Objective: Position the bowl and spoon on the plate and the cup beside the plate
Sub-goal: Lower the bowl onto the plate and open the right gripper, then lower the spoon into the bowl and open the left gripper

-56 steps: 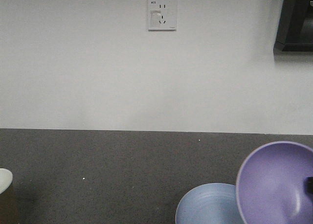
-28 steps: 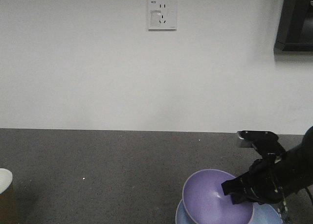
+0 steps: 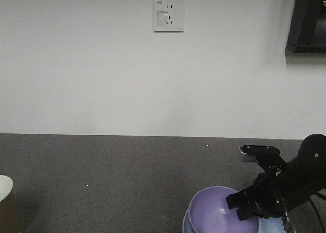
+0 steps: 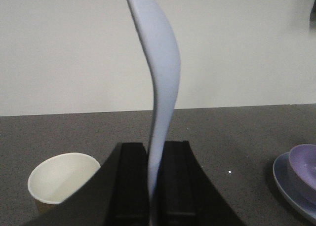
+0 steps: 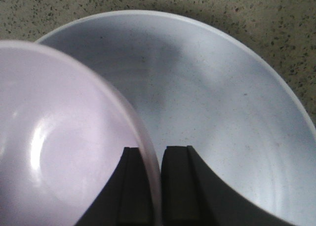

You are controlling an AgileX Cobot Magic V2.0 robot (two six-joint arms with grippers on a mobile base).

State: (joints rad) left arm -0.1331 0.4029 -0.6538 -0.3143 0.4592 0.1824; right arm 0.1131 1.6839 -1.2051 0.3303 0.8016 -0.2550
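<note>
Bowl (image 5: 64, 137): lavender, lower left of my right wrist view, its inside bare and glossy. It lies over the left part of the plate (image 5: 222, 112); I cannot tell whether its base touches.
Right gripper (image 5: 152, 152): clenched on the bowl's rim, one finger inside and one outside.
Plate: pale blue, on the speckled grey counter (image 3: 102, 182), with the bowl as its only load.
Spoon (image 4: 163, 73): pale blue, upright, rising to the top of my left wrist view.
Left gripper (image 4: 153, 147): pinching the spoon's lower end.
Cup (image 4: 61, 179): brown paper, cream inside, lower left of that view, well apart from the plate.
</note>
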